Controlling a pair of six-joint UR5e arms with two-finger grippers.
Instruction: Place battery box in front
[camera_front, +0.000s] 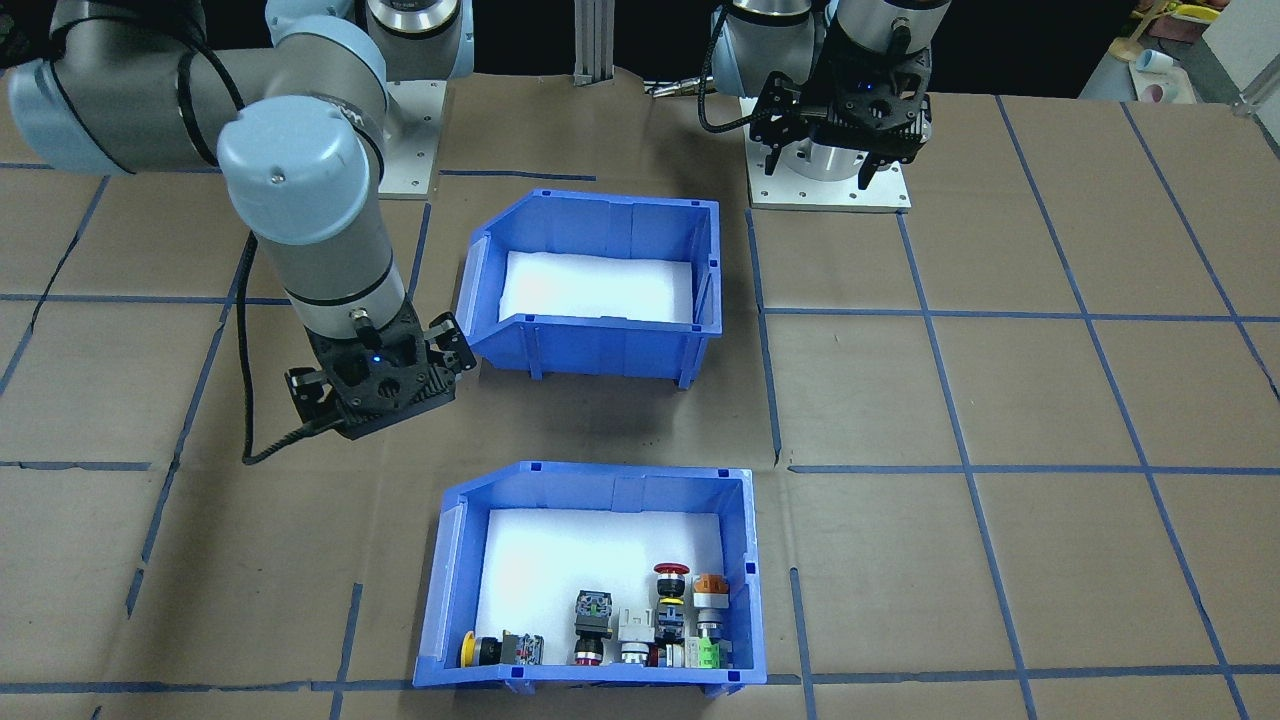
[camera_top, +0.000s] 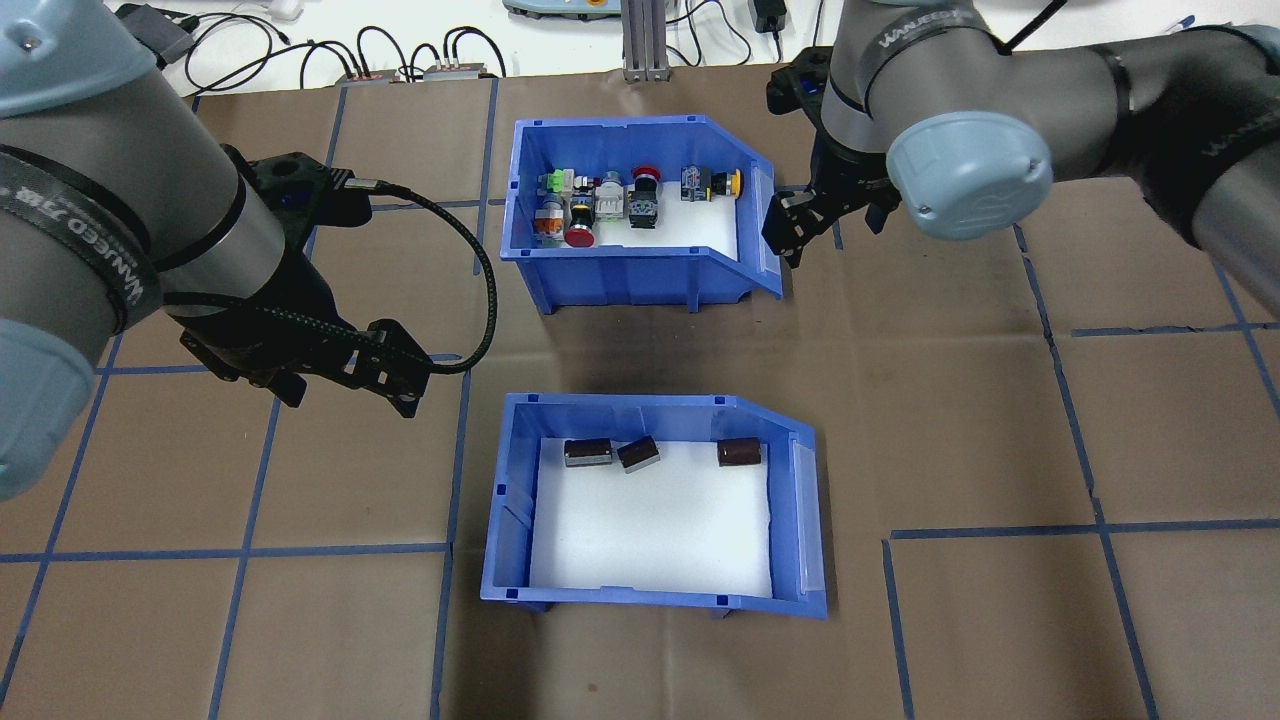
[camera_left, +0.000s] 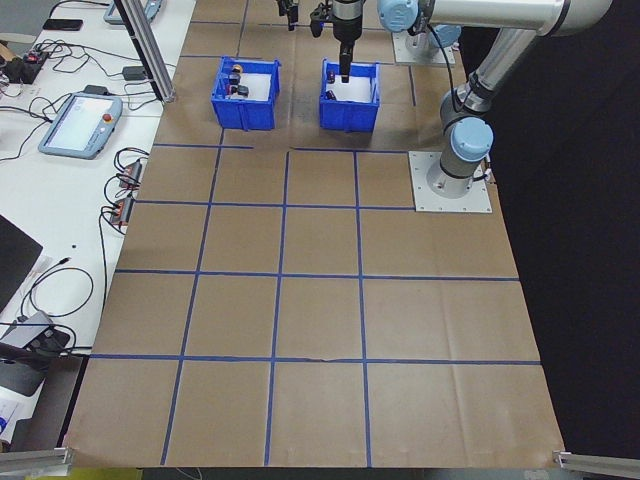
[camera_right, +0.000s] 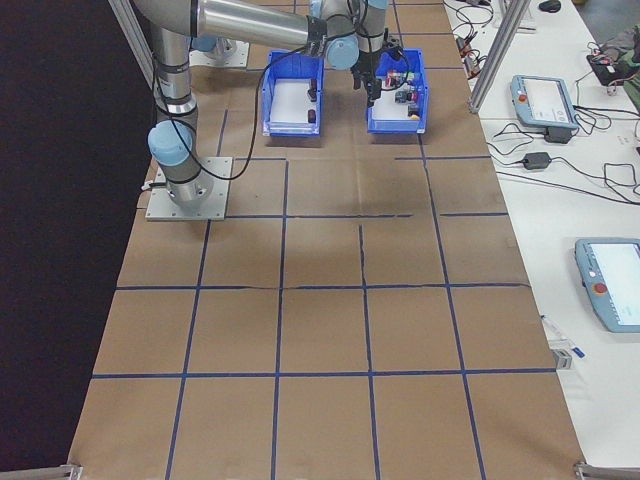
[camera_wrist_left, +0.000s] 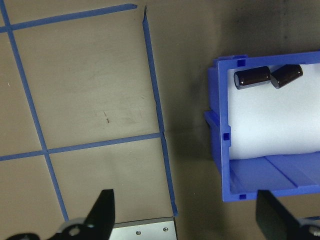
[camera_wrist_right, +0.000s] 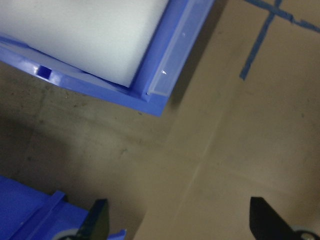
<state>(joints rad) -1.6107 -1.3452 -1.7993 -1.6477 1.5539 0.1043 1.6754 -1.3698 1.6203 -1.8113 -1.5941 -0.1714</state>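
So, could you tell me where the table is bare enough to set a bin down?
Bare paper lies between the battery box and the switch bin, though only as a narrow strip. Wider patches lie on the battery box's right in the overhead view. It is crowded beside the switch bin's sloped end, where the right gripper hangs, and left of the battery box under the left gripper.

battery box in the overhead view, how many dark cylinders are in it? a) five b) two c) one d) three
d) three: the battery box holds two dark cylinders close together near one end of its far wall, and a third apart toward the sloped end, all lying on the white liner.
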